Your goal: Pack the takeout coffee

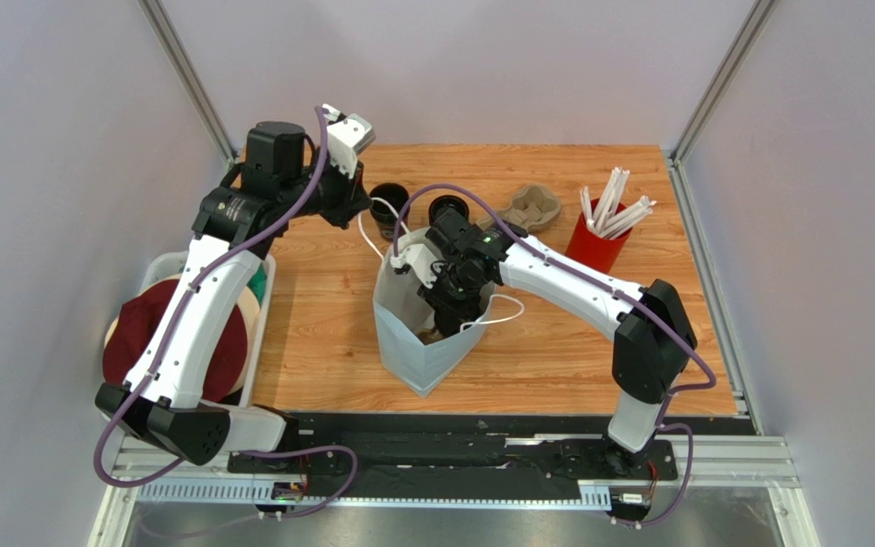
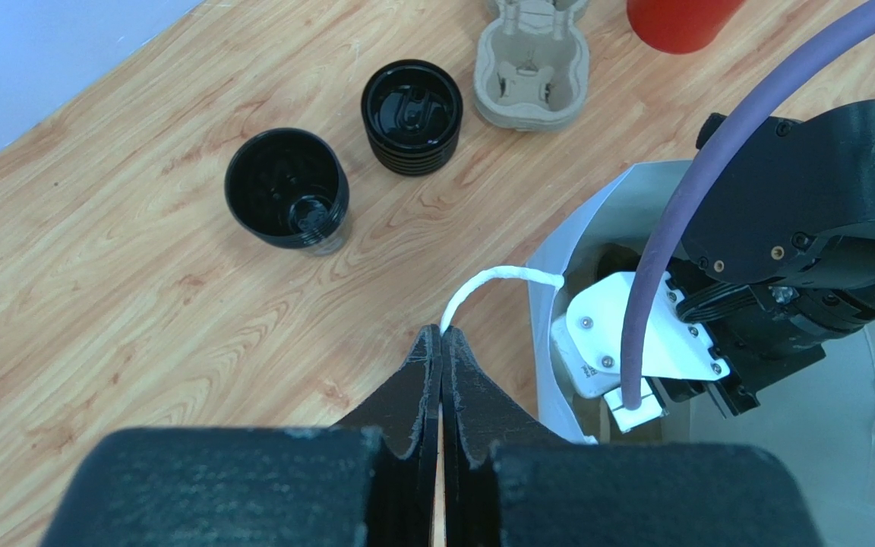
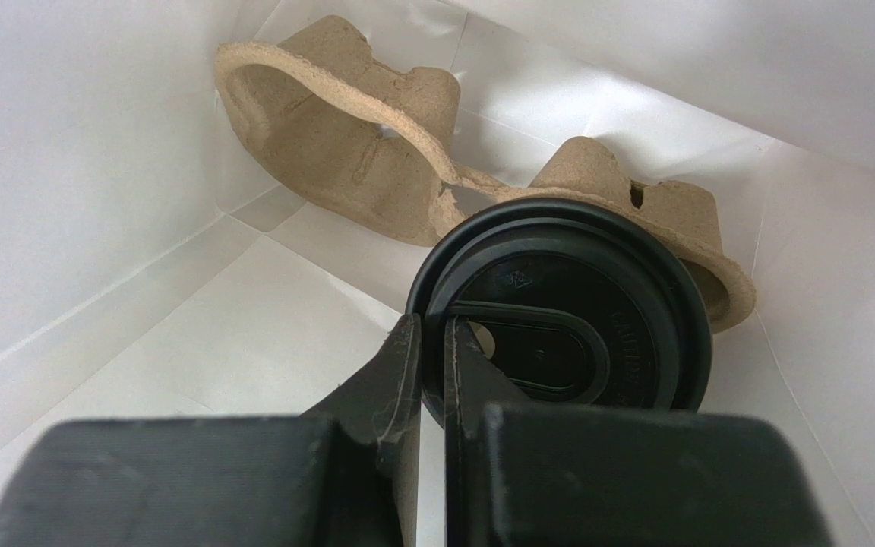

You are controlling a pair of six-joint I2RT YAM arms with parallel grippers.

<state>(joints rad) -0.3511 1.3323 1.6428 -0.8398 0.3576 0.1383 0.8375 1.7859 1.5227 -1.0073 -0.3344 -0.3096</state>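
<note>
The takeout coffee (image 3: 625,299), a black cup under a round black lid, is inside the white paper bag (image 1: 408,342). It is at a cardboard cup carrier (image 3: 396,160) on the bag's floor. My right gripper (image 3: 433,327) is shut on the lid's rim; in the top view it (image 1: 447,310) reaches down into the bag and hides the cup. My left gripper (image 2: 442,337) is shut on the bag's white cord handle (image 2: 497,280), left of the bag's mouth (image 2: 590,228). In the top view it (image 1: 353,212) is behind and left of the bag.
An open, slightly taller black cup (image 2: 288,203) and a short stack of black lids (image 2: 411,116) stand behind the bag. A second cardboard carrier (image 1: 530,206) and a red cup of white straws (image 1: 598,237) are at the back right. A white bin (image 1: 157,271) holding a maroon object sits off the table's left edge.
</note>
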